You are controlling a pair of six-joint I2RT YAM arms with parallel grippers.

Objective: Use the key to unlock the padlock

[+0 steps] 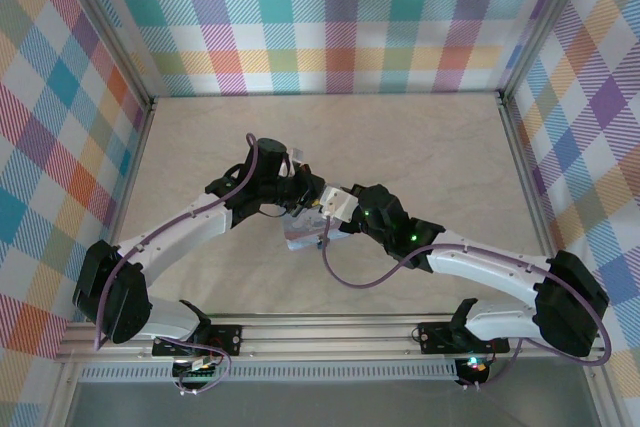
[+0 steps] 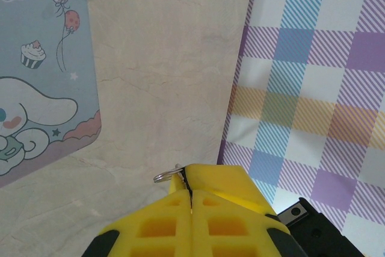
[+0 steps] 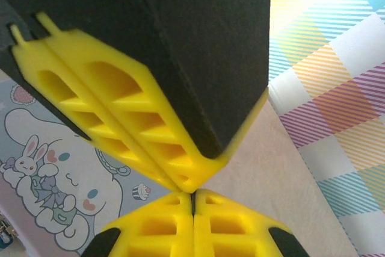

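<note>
My left jaws clamp a silvery metal loop (image 2: 162, 177); right jaws pressed together, tips touching the left pair

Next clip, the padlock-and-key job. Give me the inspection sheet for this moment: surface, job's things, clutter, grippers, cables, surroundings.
Surface: pale marbled table.
Job's things: small metal ring pinched at the left fingertips; cannot tell whether it belongs to the key or the padlock.
Clutter: pale blue cartoon-printed tin, lying flat by the grippers.
Grippers: left gripper shut on the ring; right gripper shut, tip to tip with the left.
Cables: purple cables along both arms, the right one hanging in a loop.
Surroundings: plaid walls, aluminium frame.
</note>
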